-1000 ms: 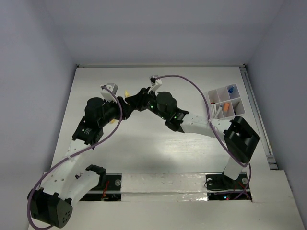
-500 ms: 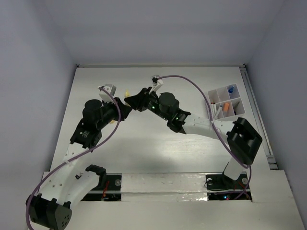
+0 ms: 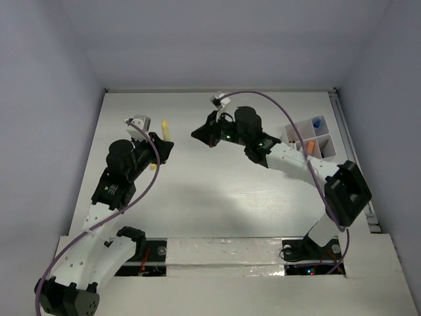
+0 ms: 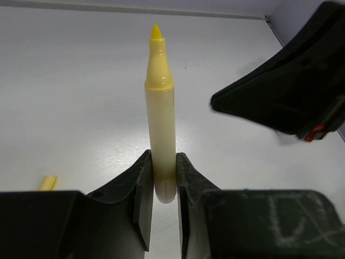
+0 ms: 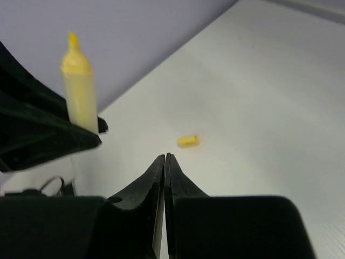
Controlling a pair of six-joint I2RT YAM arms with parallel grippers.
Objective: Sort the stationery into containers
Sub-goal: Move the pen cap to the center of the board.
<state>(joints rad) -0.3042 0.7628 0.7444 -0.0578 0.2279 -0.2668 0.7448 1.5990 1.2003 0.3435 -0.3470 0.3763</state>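
**Reference landmark:** organizer box (image 3: 306, 138), a white divided tray at the right edge of the table (image 3: 217, 197).

**Organizer box contents.** A blue-tipped item (image 3: 317, 122) stands in a far compartment. An orange item (image 3: 309, 147) sits in a near compartment. The other contents are too small to identify.

**Left gripper** (image 4: 163, 159). It is located well to the left of the organizer box, across the middle of the table. The fingers are clamped on the lower barrel of the cream marker (image 4: 160, 116), one finger on each side. The marker is uncapped; its yellow tip points away from the wrist, towards the far edge of the table. In the overhead view the marker (image 3: 166, 126) projects beyond the fingers, about as far from the organizer box as the fingers are.

**Right gripper** (image 5: 164, 157). It is located between the left gripper and the organizer box, nearer the marker than the box. The fingers are pressed together with nothing between them. They are clear of the marker.

**Yellow cap** (image 5: 188, 141). It lies loose on the table surface, on the left-gripper side, well apart from the organizer box. No finger touches it.
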